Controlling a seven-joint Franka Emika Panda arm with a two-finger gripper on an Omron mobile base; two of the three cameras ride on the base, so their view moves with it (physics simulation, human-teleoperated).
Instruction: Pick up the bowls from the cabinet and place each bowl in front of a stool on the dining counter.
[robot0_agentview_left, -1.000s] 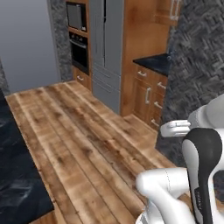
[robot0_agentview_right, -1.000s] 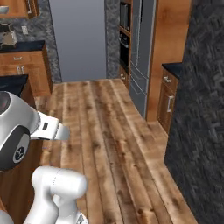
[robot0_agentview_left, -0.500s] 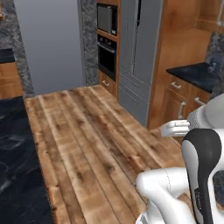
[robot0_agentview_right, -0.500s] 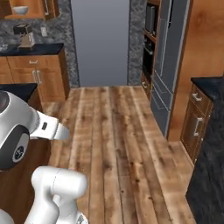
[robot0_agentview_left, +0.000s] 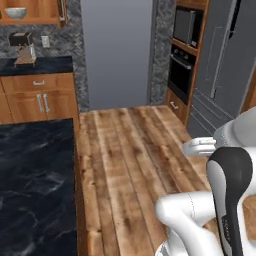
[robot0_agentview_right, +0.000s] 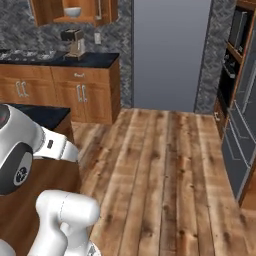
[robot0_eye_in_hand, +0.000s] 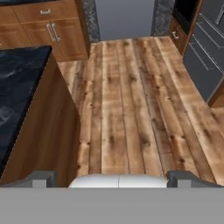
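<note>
A white bowl (robot0_agentview_left: 15, 12) sits inside the open wall cabinet (robot0_agentview_left: 35, 20), above the coffee machine (robot0_agentview_left: 22, 48) on the far counter. The island (robot0_agentview_left: 35, 185) lies well short of it. The gripper (robot0_eye_in_hand: 116, 178) hangs empty over the floor (robot0_eye_in_hand: 131, 109), jaws wide.

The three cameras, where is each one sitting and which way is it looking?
Left base view: behind the arm's left, facing the cabinet with a bowl; white arm at lower right.
Right base view: behind its right, facing the same cabinet and bowl; arm at lower left.
Hand view: on the hand, looking down at the wood floor; open gripper at bottom.
Both base views share the coffee machine.
</note>
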